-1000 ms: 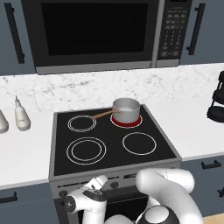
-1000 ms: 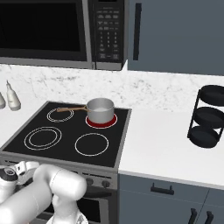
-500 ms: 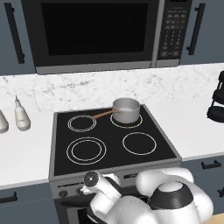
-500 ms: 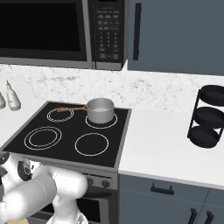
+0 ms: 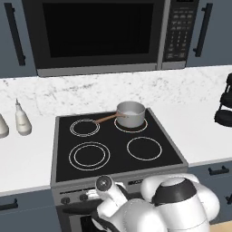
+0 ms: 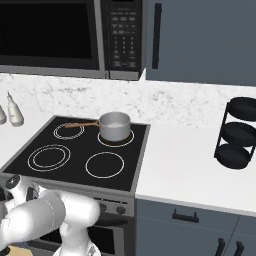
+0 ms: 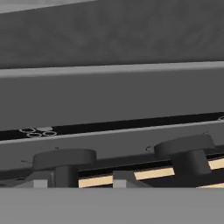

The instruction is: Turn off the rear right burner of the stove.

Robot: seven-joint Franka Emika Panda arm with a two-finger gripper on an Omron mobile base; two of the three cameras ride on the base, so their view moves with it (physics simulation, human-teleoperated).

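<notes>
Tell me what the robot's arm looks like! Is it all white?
Mostly white. The arm is made of smooth, rounded, shiny white shells, like fat tubes joined together. One big joint has a dark grey band around it, and there is a round grey cap at the end of one segment. No cables show.

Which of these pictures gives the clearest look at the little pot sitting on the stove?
The left base view: the pot sits near the middle, with its brown handle reaching left and the rear right burner ring showing beneath it. The right base view also shows it whole, further off centre. The hand view looks at the stove front instead.
</notes>
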